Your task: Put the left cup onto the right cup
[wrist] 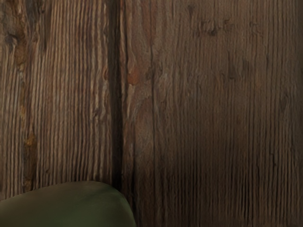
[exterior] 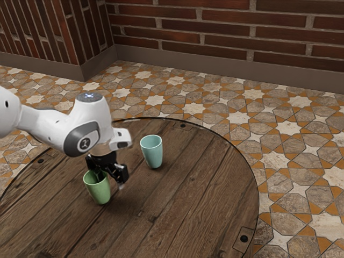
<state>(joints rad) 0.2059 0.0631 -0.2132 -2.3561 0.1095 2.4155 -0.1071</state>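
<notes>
1. Exterior view: the fingers point(exterior: 120, 173) stand spread astride the wall of the green cup point(exterior: 97, 191). One is over its mouth and the other just outside it, on the side toward the teal cup point(exterior: 152, 153). They do not look closed on it.
2. The green cup stands directly under the fingers on the wooden surface point(exterior: 188, 204). The teal cup stands near, beyond the outer finger and apart from both.
3. Wrist view: the green cup point(wrist: 61, 205) sits just under the fingers.
4. The step in hand, I judge, is the grasp. Sink low enough for a firm bite on the wall, close squarely, then lift straight so the cup does not tip.
</notes>
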